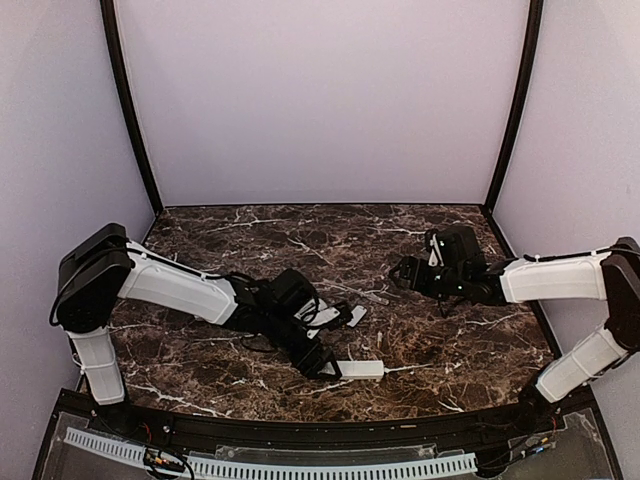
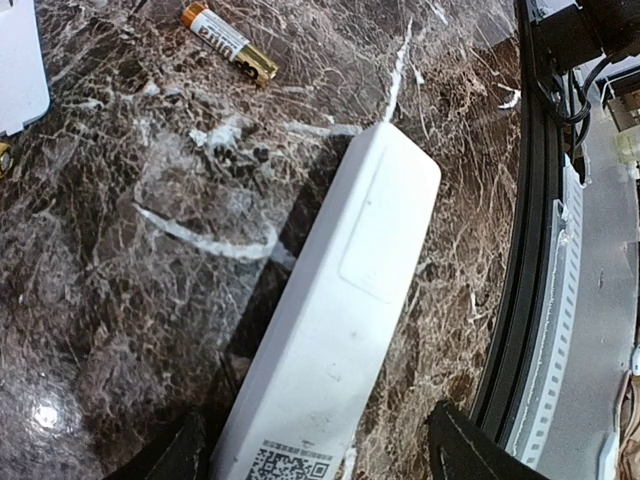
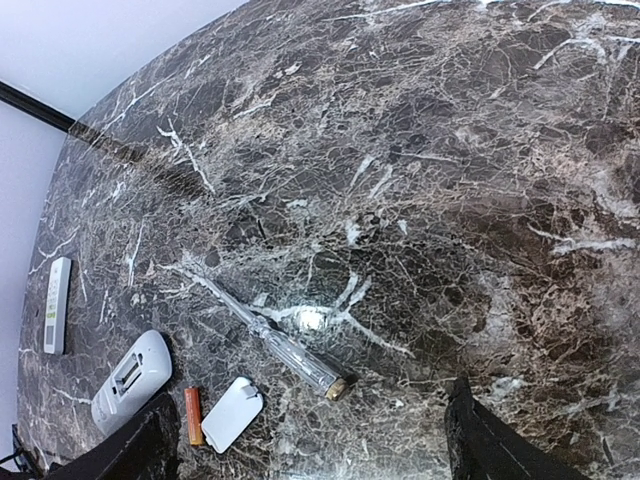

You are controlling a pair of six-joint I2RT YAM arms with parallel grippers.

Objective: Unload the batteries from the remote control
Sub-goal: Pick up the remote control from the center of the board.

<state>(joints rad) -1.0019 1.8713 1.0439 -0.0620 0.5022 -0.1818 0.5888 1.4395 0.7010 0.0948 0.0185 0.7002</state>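
Note:
A long white remote (image 2: 340, 300) lies back-up on the marble, its battery cover closed; it also shows in the top view (image 1: 362, 369). My left gripper (image 2: 320, 465) is open, its fingers straddling the remote's near end with a gap on each side. One orange-and-gold battery (image 2: 228, 40) lies loose beyond the remote. My right gripper (image 3: 320, 460) is open and empty above the table. In the right wrist view a second orange battery (image 3: 193, 415) lies beside a white cover plate (image 3: 232, 413) and a rounded white remote (image 3: 130, 380) with its compartment open.
A clear-handled screwdriver (image 3: 270, 335) lies between the two grippers. A slim white remote (image 3: 57, 305) lies at the far left edge. Another white piece (image 2: 20, 60) sits left of the loose battery. The black table rim (image 2: 530, 250) runs close to the right of the long remote.

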